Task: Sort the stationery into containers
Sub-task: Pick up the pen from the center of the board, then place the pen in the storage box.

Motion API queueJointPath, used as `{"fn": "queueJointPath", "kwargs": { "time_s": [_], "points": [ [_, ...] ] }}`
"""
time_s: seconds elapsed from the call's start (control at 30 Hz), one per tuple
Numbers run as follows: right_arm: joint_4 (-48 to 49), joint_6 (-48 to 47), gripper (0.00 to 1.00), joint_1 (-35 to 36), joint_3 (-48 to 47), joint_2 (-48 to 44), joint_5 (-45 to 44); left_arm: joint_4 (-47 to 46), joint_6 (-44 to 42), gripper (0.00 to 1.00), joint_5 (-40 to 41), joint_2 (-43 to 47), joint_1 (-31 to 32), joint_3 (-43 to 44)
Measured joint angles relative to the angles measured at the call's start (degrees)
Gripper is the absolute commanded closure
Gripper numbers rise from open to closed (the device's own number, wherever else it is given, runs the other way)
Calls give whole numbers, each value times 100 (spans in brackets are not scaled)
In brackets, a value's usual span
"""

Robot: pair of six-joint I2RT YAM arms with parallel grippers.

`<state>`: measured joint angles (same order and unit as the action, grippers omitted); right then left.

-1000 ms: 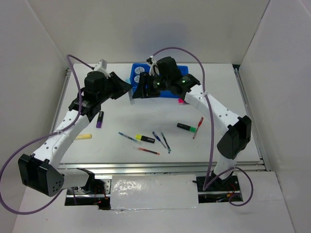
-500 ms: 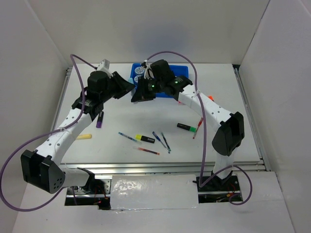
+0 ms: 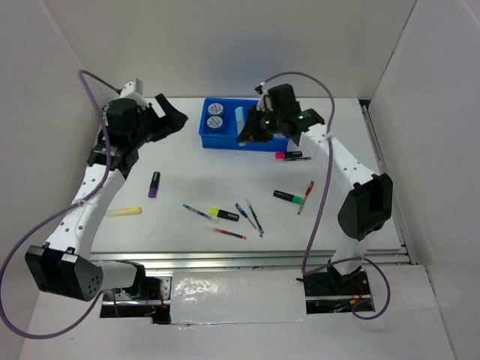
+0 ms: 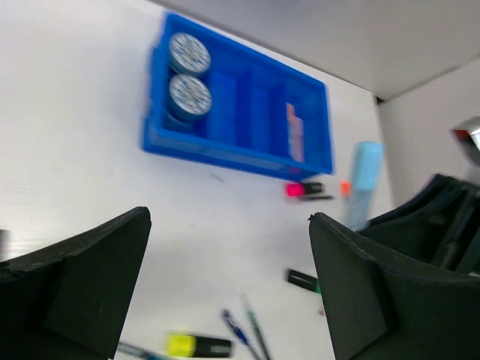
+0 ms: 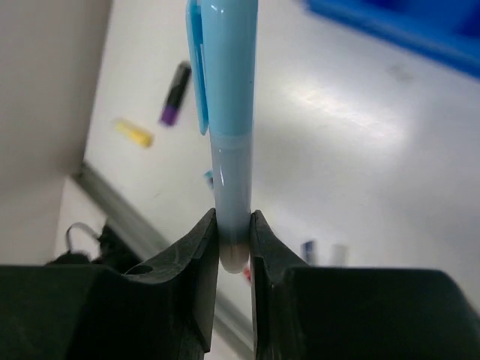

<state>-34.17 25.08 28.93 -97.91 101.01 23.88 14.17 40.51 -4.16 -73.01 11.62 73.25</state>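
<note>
Jaws of the right gripper (image 5: 234, 225) clamp one end of a pale-blue highlighter (image 5: 229, 112) by the blue tray (image 3: 225, 142), at 12 o'clock on the bench (image 3: 187, 169). The left gripper (image 4: 229, 262) hangs at 10 o'clock, jaws wide apart and empty.

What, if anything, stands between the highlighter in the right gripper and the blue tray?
Nothing visible: the right gripper holds the pale-blue highlighter at the blue tray; the left gripper is well aside.

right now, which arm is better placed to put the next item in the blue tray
Right: the right fingers pinch a pale-blue plastic highlighter close to the bright blue compartmented plastic tray; the left fingers stand open, holding nothing.
</note>
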Motion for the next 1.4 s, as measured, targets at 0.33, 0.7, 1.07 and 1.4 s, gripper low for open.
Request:
{"fn": "queueJointPath", "kwargs": {
  "time_s": [0.33, 0.7, 1.07, 1.4],
  "points": [
    [-498, -1117, 100, -1731, -1058, 739, -938, 885, -2304, 4, -713, 452, -1453, -459],
    [-566, -1875, 99, -1729, -2669, 2721, -1755, 1307, -3338, 5, -968, 678, -1851, -1215],
    [-522, -1899, 69, -1690, -2828, 3423, -2179, 1657, -3788, 8, -1493, 568, -2745, -1224],
    [-507, -1749, 39, -1558, -2855, 3565, -2367, 2081, -4579, 9, -2308, 120, -3453, -1246]
  ]
}}
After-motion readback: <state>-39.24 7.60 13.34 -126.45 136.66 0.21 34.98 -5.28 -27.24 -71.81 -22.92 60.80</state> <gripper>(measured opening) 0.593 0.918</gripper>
